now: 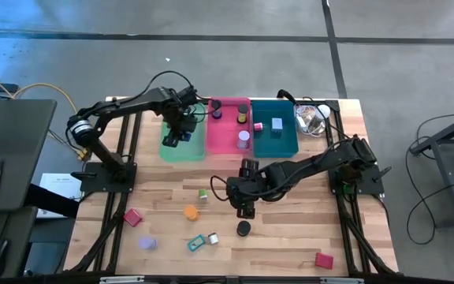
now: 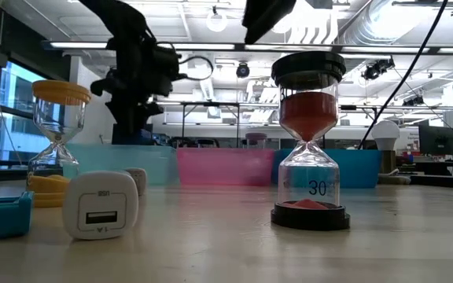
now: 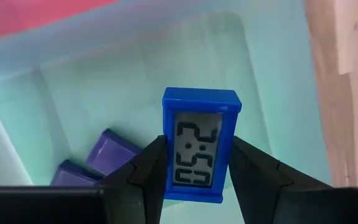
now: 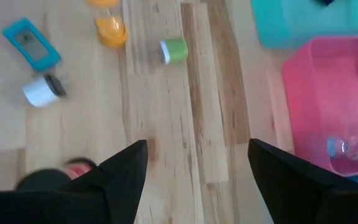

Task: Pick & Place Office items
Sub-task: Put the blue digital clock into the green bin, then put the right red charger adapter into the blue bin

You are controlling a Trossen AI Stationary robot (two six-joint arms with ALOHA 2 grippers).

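While left gripper [image 3: 197,168] clamps blue clock [image 3: 201,144] over green tray [image 1: 198,150], purple blocks [image 3: 107,155] below partly hidden; right gripper [image 4: 197,168] spread, empty, above counter [image 4: 185,93].

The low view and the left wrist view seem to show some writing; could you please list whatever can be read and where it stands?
"30": on the red sand timer's lower bulb, low view.
Digits on the blue clock's display, held in the left gripper over the green tray: shown sideways, not surely readable.
White charger: markings too small to read.
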